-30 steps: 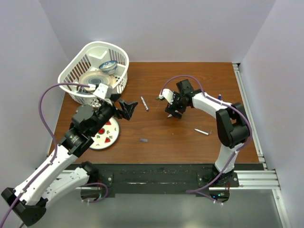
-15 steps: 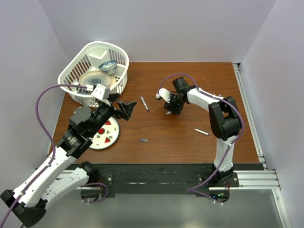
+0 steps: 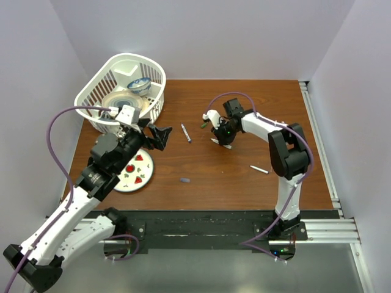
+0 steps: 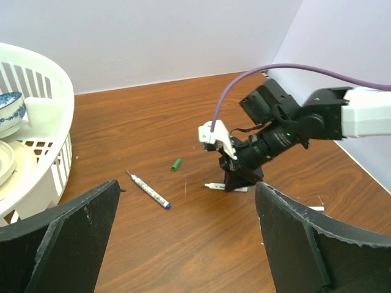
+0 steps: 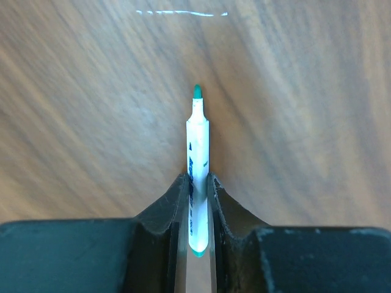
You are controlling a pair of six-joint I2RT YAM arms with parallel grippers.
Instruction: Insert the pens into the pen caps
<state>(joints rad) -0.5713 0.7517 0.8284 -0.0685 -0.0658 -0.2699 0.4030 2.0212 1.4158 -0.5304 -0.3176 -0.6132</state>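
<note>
**A:** What do we see of the right gripper (image 5: 195, 186)?

**B:** Its two fingers are pressed against the barrel of the green-tipped pen (image 5: 197, 134), pinching it near the rear end. The tip points away from the wrist. From the left wrist view the pen lies low and nearly level over the table (image 3: 244, 189); we cannot tell whether it touches the wood

**A:** And the left gripper (image 3: 164, 137)?

**B:** We find it spread wide with nothing between its fingers, hanging over the table just beside the white basket (image 3: 91, 101) and near the strawberry plate (image 3: 135, 174)

**A:** Where do we place the other pens?

**B:** The blue-tipped pen (image 3: 185, 132) lies loose on the wood between the two grippers, touching neither. The third pen (image 3: 259, 169) lies on the right side of the table, nearer the arm bases and well apart from the rest

**A:** And the caps?

**B:** We make out two. The green cap (image 3: 203, 125) rests on the table between the blue-tipped pen and the right gripper, near both. The grey-purple cap (image 3: 184, 180) sits alone towards the near edge, between the plate and the third pen
</note>
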